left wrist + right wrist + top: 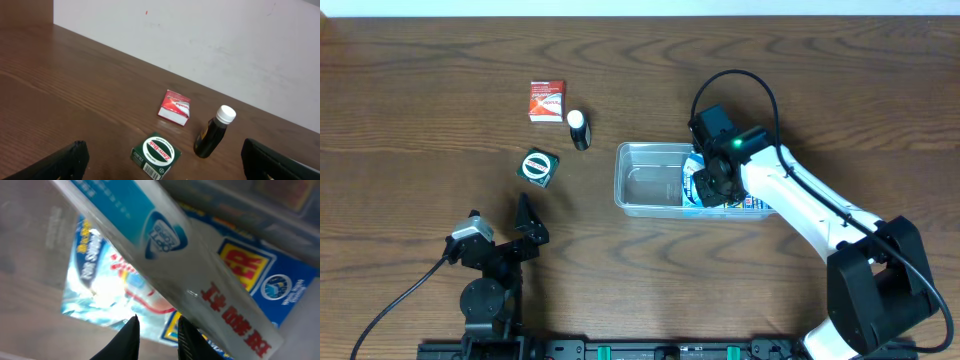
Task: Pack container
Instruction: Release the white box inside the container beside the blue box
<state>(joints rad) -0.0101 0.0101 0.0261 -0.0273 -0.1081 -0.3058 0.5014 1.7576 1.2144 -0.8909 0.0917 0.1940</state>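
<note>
- The right gripper (713,183) sits low in the container's (650,185) right end. Its jaws are nearly together, and I cannot tell whether they pinch anything.
- Rising, it may snag a packet or shove the light tub.
- The container, centre-right on the bench, holds blue packets (95,280) and a white box (165,255).
- The left gripper's (498,222) jaws are spread.

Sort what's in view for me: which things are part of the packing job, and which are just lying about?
In the job:
container
blue packets and white box, already inside it
right gripper, down over them

Lying about on the table, untouched:
red box
dark bottle
green box
These three are probably next to pack.
</note>
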